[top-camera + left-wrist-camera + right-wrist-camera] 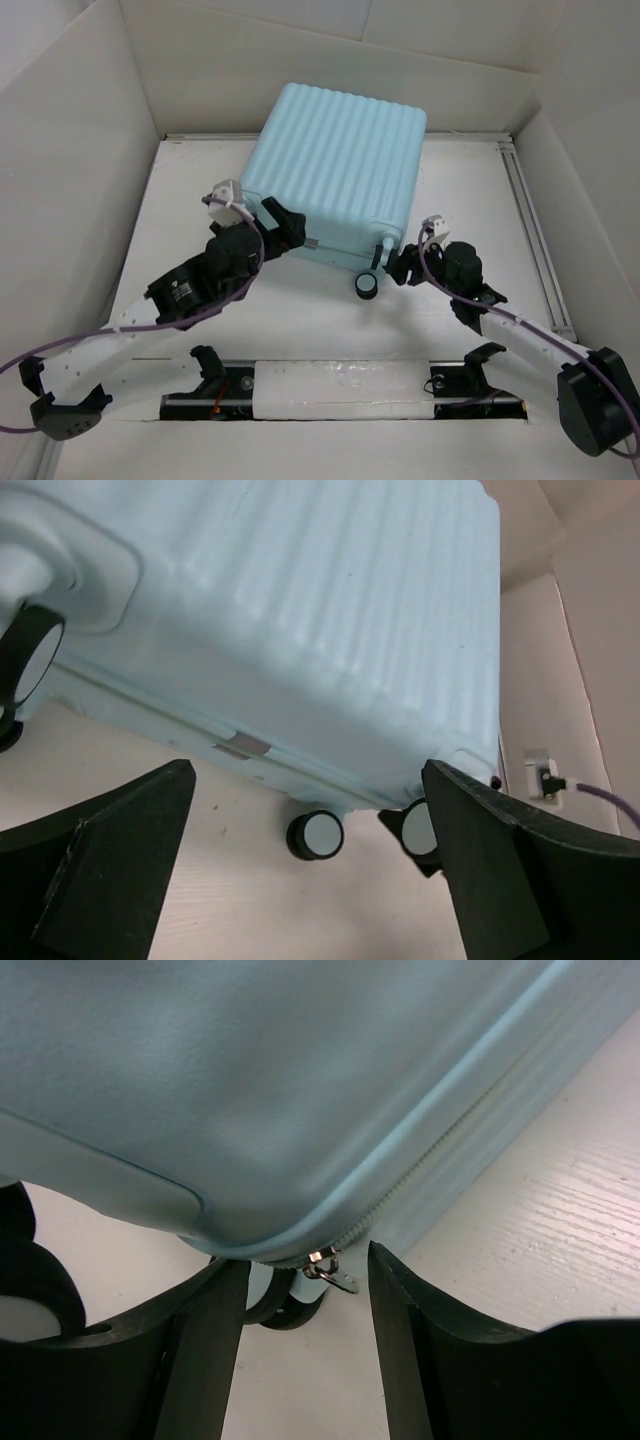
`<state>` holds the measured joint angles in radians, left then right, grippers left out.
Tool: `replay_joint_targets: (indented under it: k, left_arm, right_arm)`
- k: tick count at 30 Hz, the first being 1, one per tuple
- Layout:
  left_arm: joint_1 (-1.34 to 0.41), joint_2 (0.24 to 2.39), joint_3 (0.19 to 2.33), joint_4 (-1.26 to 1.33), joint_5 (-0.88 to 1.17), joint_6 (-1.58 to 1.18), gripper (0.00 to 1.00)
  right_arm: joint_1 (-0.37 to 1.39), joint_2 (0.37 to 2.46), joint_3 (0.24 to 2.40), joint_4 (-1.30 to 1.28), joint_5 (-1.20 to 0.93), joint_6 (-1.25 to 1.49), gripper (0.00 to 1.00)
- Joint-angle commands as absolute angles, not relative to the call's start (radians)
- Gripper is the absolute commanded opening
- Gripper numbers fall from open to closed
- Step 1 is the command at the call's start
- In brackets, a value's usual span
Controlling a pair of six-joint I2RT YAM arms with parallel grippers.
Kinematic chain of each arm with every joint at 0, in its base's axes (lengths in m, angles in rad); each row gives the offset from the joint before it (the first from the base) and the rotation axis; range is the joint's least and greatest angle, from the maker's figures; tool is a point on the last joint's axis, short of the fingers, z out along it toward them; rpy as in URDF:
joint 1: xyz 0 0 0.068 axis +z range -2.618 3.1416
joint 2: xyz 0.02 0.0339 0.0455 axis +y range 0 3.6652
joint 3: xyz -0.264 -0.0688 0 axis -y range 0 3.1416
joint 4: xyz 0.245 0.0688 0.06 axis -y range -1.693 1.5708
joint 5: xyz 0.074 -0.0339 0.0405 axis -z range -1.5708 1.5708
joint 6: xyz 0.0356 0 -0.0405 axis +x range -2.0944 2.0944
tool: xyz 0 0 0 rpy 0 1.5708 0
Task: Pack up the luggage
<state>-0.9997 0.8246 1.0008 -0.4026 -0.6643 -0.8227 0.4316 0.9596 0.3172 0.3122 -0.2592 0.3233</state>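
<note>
The pale aqua luggage, zipped closed, is lying ribbed side up on the table with its caster wheels (black-and-white) facing the arms. The left fingers are gaping wide at its near-left corner; the right fingers are standing narrowly apart, flanking the zipper pull.

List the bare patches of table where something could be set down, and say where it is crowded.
Bare: table left of the luggage up to the wall; the strip right of it up to the rail; the near middle, below its wheel in the top view. Crowded: the luggage's near edge, where left gripper and right gripper press in.
</note>
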Motion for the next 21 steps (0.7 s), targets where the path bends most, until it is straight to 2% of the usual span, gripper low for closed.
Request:
replay_joint_targets:
  k: [1, 2, 3, 5, 6, 10, 13, 18, 21]
  left_arm:
    - [-1.0, 0.969, 1.197, -0.393, -0.701, -0.72, 0.98]
    - [-0.983, 1.012, 1.236, -0.393, -0.674, -0.7, 1.0]
    - [-0.819, 1.076, 1.258, -0.384, -0.437, -0.675, 1.0]
    - [-0.618, 1.089, 1.2, -0.295, -0.161, -0.658, 0.91]
    - [-0.557, 1.056, 1.157, -0.26, -0.106, -0.658, 0.91]
    - [-0.522, 0.83, 1.036, -0.267, -0.24, -0.658, 0.91]
    - [-0.491, 0.805, 0.965, -0.351, -0.29, -0.658, 0.94]
    - [-0.477, 0.747, 0.81, -0.342, -0.357, -0.707, 0.99]
    - [-0.477, 0.785, 0.788, -0.342, -0.383, -0.707, 0.99]
  right_arm:
    - [0.428, 0.972, 0.38, 0.43, -0.272, 0.288, 0.56]
    - [0.428, 0.973, 0.38, 0.43, -0.272, 0.288, 0.56]
    - [0.428, 0.973, 0.38, 0.43, -0.272, 0.288, 0.56]
    - [0.428, 0.962, 0.38, 0.43, -0.272, 0.288, 0.56]
    - [0.428, 0.945, 0.37, 0.43, -0.272, 0.276, 0.56]
    - [0.419, 0.925, 0.348, 0.439, -0.25, 0.276, 0.56]
    - [0.419, 0.956, 0.36, 0.439, -0.259, 0.276, 0.56]
    - [0.399, 0.965, 0.37, 0.448, -0.271, 0.265, 0.53]
    - [0.388, 0.986, 0.379, 0.457, -0.281, 0.265, 0.44]
